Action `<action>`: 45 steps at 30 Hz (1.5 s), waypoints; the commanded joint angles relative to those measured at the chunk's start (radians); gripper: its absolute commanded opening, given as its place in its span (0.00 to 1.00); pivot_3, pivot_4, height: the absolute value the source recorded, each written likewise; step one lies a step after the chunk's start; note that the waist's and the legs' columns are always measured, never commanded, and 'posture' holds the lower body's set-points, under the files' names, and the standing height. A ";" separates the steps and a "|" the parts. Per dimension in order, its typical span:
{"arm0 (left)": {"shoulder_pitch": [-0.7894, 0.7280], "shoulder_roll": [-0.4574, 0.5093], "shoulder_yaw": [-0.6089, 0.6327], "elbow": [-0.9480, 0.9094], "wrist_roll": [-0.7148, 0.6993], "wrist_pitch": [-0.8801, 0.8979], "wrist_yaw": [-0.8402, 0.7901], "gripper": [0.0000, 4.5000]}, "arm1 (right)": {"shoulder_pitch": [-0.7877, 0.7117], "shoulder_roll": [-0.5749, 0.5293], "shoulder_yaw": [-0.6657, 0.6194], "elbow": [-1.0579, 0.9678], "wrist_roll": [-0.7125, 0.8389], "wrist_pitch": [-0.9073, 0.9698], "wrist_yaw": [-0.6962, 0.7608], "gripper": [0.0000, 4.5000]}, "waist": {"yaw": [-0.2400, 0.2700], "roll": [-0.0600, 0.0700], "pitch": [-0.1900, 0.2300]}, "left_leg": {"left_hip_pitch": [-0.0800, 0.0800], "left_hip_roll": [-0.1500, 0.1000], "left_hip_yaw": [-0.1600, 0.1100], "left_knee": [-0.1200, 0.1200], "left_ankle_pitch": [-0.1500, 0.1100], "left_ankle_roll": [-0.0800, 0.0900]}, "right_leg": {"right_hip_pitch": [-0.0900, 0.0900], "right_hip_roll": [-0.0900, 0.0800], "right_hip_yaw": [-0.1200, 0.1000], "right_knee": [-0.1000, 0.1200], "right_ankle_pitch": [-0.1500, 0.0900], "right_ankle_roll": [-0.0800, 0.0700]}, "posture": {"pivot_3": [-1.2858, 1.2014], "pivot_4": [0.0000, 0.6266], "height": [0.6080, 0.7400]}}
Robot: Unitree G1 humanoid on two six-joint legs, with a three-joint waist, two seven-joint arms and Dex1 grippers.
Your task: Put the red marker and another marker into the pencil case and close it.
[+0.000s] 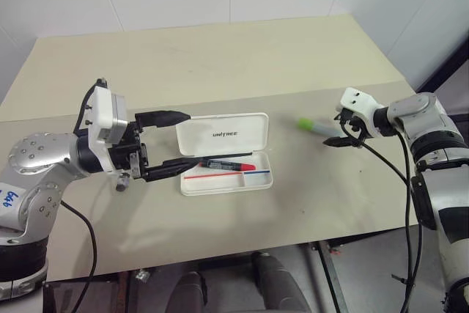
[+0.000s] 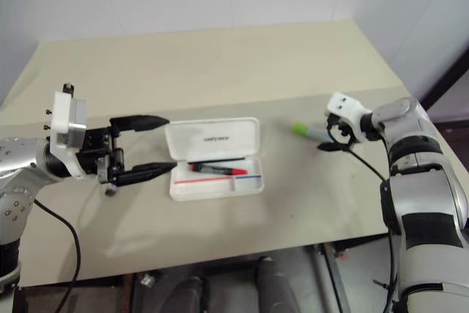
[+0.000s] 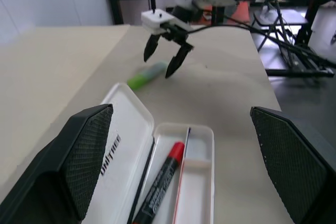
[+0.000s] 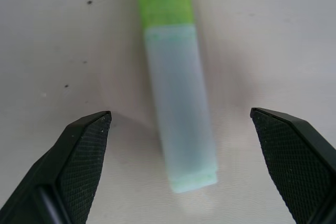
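The white pencil case (image 1: 223,134) lies open at the table's middle, its lid tilted back. The red marker (image 1: 229,164) rests inside its tray, along the red and blue stripes. To the right of the case, the other marker (image 1: 311,124), pale with a lime-green cap, lies on the table. My right gripper (image 1: 333,131) hovers open just over its pale barrel end, and its fingers (image 4: 84,161) straddle the barrel without touching it. My left gripper (image 1: 189,139) is open and empty, level, at the case's left end.
The beige table (image 1: 220,56) reaches back to a white wall, and its front edge (image 1: 220,258) is near me. The table's right edge (image 1: 399,71) runs close behind my right arm. A cable (image 1: 381,163) hangs from the right wrist.
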 commanded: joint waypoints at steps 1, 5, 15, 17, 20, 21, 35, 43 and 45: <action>-0.031 0.019 0.030 -0.015 -0.026 0.016 0.020 1.00 | -0.032 -0.002 -0.021 0.003 -0.009 0.022 -0.002 1.00 | -0.001 0.000 0.000 | 0.000 0.000 0.000 0.000 0.000 0.000 | 0.000 0.000 0.000 0.000 0.000 0.000 | 0.52 0.24 1.00; -0.046 0.048 0.016 -0.005 0.012 0.027 0.038 1.00 | -0.035 0.002 -0.037 0.005 0.001 0.044 0.053 0.91 | -0.003 0.000 0.000 | 0.000 0.000 0.000 0.000 0.000 0.000 | 0.000 0.000 0.000 0.000 0.000 0.000 | 0.52 0.24 1.00; -0.076 0.073 0.003 0.020 0.037 0.022 0.031 1.00 | -0.031 0.011 -0.058 0.002 -0.003 0.049 0.127 0.24 | -0.020 0.000 0.000 | 0.000 0.000 0.000 0.000 0.000 0.000 | 0.000 0.000 0.000 0.000 0.000 0.001 | 0.52 0.24 1.00; -0.077 0.073 0.002 0.026 0.043 0.016 0.026 1.00 | -0.028 0.010 -0.055 0.002 -0.009 0.047 0.135 0.24 | -0.022 0.000 0.000 | 0.000 0.000 0.000 0.000 0.000 0.000 | 0.000 0.000 0.000 0.000 0.000 0.001 | 0.52 0.24 1.00; -0.078 0.069 0.001 0.034 0.053 0.007 0.020 1.00 | -0.027 0.012 -0.060 -0.001 -0.006 0.035 0.140 0.24 | -0.022 0.000 0.000 | 0.000 0.000 0.000 0.000 0.000 0.000 | 0.000 0.000 0.000 0.000 0.000 0.001 | 0.52 0.24 1.00; -0.077 0.067 0.001 0.034 0.055 0.006 0.018 1.00 | -0.026 0.013 -0.061 -0.002 -0.005 0.031 0.138 0.24 | -0.022 0.000 0.000 | 0.000 0.000 0.000 0.000 0.000 0.000 | 0.000 0.000 0.000 0.000 0.000 0.001 | 0.52 0.24 1.00; 0.097 0.090 0.035 0.115 0.171 -0.164 -0.103 1.00 | -0.055 -0.039 -0.086 -0.039 0.032 -0.058 0.298 0.24 | -0.022 0.000 0.000 | 0.000 0.000 0.000 0.000 0.000 -0.001 | 0.000 0.000 0.000 0.001 0.000 0.001 | 0.52 0.24 1.00; 0.171 0.081 0.052 0.196 0.205 -0.278 -0.158 1.00 | -0.021 -0.087 -0.097 -0.130 0.092 -0.112 0.482 0.24 | -0.021 0.000 0.000 | 0.001 0.000 0.000 0.000 0.000 -0.001 | 0.000 0.000 0.000 0.002 0.000 0.001 | 0.52 0.24 1.00; 0.178 0.080 0.046 0.223 0.217 -0.306 -0.171 1.00 | 0.031 -0.093 -0.045 -0.254 0.194 -0.084 0.494 0.24 | -0.022 0.000 0.000 | 0.001 0.000 0.000 0.000 0.000 -0.001 | 0.000 0.000 0.000 0.002 0.000 0.001 | 0.52 0.24 1.00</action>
